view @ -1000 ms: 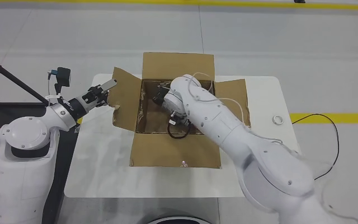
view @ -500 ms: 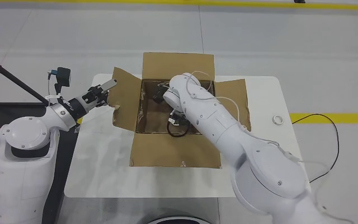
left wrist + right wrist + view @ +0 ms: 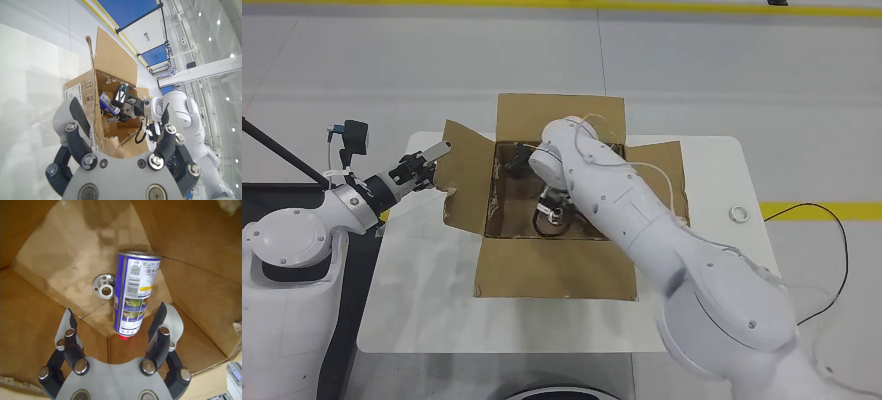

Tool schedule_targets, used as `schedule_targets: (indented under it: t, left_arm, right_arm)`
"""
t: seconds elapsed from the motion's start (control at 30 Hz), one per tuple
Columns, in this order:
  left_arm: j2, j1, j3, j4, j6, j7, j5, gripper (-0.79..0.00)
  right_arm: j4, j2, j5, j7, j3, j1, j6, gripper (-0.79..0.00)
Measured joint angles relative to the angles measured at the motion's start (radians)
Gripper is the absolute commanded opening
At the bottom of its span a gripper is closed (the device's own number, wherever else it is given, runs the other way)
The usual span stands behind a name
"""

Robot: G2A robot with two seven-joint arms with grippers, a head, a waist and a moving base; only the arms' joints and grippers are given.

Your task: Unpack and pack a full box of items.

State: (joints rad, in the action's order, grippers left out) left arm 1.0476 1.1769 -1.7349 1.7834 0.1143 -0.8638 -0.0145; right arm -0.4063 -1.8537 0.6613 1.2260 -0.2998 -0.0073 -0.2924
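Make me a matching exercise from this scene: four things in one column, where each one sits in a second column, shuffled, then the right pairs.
Things:
1. spray can
2. metal flange
3. right gripper
4. white ring

Places:
A. on the table, outside the box
B. open, inside the box, above the spray can
C. lying on its side on the box floor
D. flat on the box floor, beside the spray can

Pairs: 1-C, 2-D, 3-B, 4-A
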Motion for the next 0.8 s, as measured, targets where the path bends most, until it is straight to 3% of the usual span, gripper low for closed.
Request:
schedule_targets:
  t: [0.2, 0.47, 0.6, 0.73, 0.8]
  left_arm:
    - [0.0, 0.0, 0.0, 0.0, 0.0, 0.0, 0.0, 0.0]
    - [0.0, 0.0, 0.0, 0.0, 0.0, 0.0, 0.0, 0.0]
    - [0.0, 0.0, 0.0, 0.0, 0.0, 0.0, 0.0, 0.0]
    - [0.0, 0.0, 0.0, 0.0, 0.0, 0.0, 0.0, 0.0]
    - [0.0, 0.0, 0.0, 0.0, 0.0, 0.0, 0.0, 0.0]
  right_arm:
    - [-0.07, 0.059, -0.044, 0.005, -0.076, 0.033, -0.048, 0.0]
    - [-0.322, 0.218, -0.071, 0.039, -0.25, -0.016, -0.099, 0.0]
    - [-0.573, 0.333, -0.03, 0.092, -0.417, -0.127, -0.061, 0.0]
    - [-0.979, 0.459, 0.066, 0.22, -0.692, -0.358, 0.014, 0.0]
    - [-1.151, 0.497, 0.123, 0.274, -0.809, -0.471, 0.054, 0.0]
